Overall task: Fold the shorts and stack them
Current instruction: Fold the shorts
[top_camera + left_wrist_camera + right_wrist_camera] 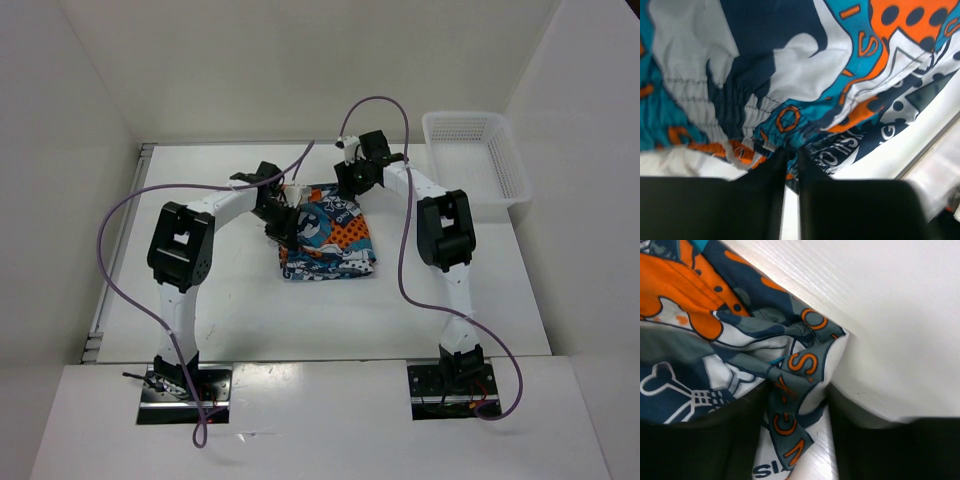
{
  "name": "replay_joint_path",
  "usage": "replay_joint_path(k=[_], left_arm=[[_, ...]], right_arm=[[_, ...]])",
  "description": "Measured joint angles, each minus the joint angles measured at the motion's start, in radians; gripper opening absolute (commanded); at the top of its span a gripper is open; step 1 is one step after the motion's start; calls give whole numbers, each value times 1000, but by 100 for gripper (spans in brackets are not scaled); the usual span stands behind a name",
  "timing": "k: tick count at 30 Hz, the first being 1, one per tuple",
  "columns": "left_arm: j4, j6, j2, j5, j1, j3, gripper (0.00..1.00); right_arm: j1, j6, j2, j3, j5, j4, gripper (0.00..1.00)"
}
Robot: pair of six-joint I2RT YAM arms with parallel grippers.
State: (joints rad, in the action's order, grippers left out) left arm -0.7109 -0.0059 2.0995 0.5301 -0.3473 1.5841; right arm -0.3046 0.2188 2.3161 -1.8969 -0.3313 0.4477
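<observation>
The shorts lie as a folded bundle in the middle of the table, printed in teal, orange, white and dark blue. My left gripper is at their left edge. In the left wrist view it is shut on the gathered waistband of the shorts. My right gripper is at the far right corner of the bundle. In the right wrist view it is open, its fingers standing apart on either side of a grey corner fold with orange letters on the shorts.
A white plastic mesh basket stands at the far right of the table. White walls close in the table at the left, back and right. Purple cables loop over both arms.
</observation>
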Motion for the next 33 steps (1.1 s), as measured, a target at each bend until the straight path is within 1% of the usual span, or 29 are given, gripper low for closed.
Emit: replay_joint_path(k=[1,2,3,5,7,13,17,20,23,24,26,27,28,29,30,31,32,33], left_arm=[[0,1,8,11,0,0,0],[0,-1,14,21,0,0,0],[0,1,18,29,0,0,0],[-2,1,18,39,0,0,0],[-3,1,17,48,1,0,0],[-96,2,-13,50,13,-3,0],[-145,2,-60,23,10,-47,0],[-152,2,-66,8,-2,-80,0],[-151,2,-66,-6,-11,-93,2],[-151,2,-66,-10,-14,-94,4],[-151,3,-66,-12,-16,-94,17],[-150,3,-66,-13,-16,-95,26],[-150,4,-66,-13,-16,-97,34],[-156,1,-66,-15,-16,-98,50],[-167,3,-66,-18,-16,-98,56],[-185,-1,-66,-18,-16,-96,60],[-200,4,-66,-17,-16,-90,63],[-218,3,-66,-11,-12,-77,69]], right_arm=[[0,-1,2,0,5,-2,40],[0,-10,2,0,9,-5,32],[0,-19,2,0,14,-7,20],[0,-34,3,0,23,-13,9],[0,-58,4,0,38,-18,0],[0,-163,4,0,116,-42,0],[0,-232,4,-4,145,-43,0],[-3,-266,4,-9,146,-43,1],[-7,-277,4,-9,146,-43,2],[-8,-278,4,-9,149,-43,2],[-10,-278,4,-9,156,-43,6],[-10,-277,4,-9,159,-43,21],[-10,-277,4,-9,161,-43,34],[-10,-272,4,-9,164,-45,49],[-9,-268,3,-9,163,-45,69],[-7,-255,3,-9,156,-47,75],[-5,-246,3,-9,149,-48,78],[-3,-230,3,-9,136,-48,81]])
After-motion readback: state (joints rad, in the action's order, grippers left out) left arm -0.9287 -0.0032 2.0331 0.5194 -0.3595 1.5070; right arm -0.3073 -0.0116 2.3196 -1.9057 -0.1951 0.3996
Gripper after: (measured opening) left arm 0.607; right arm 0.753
